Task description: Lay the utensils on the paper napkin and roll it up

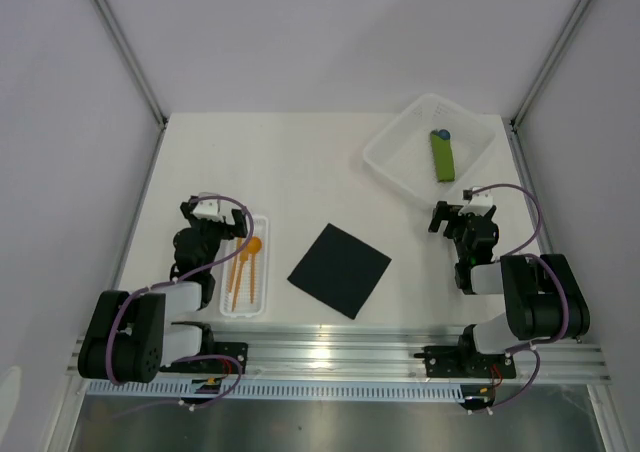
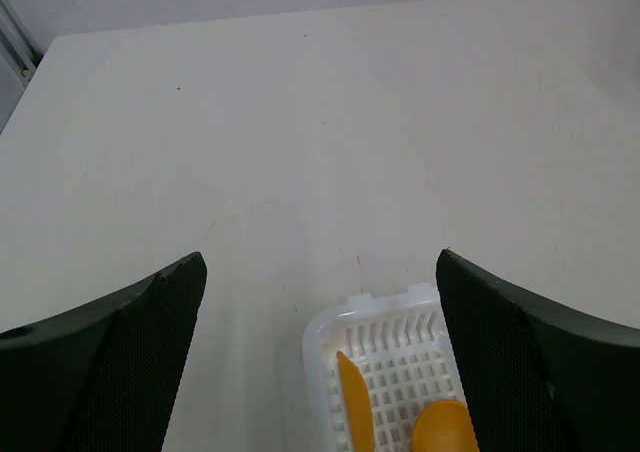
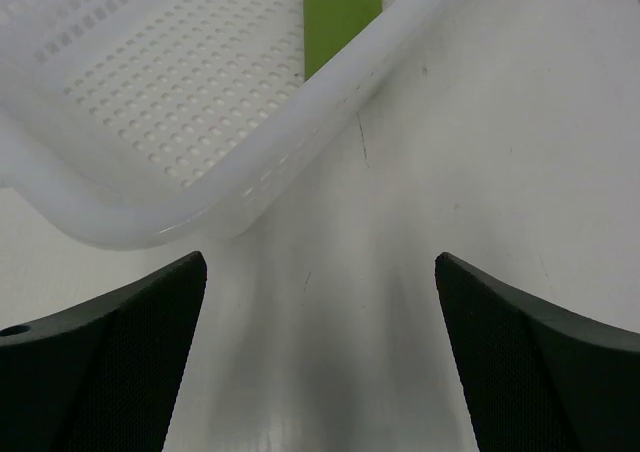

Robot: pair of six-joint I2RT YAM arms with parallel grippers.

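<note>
Near left edge of table (image 1: 300, 172): slim orange plastic utensils (image 1: 246, 262) in narrow white slotted tray (image 1: 266, 272), long axes near-to-far, just right of left claw (image 2: 320, 257). Jaws apart, empty. Black square paper napkin (image 1: 339, 270) flat, near-centre. Right claw (image 3: 320, 257) apart, empty, farther away.
</note>
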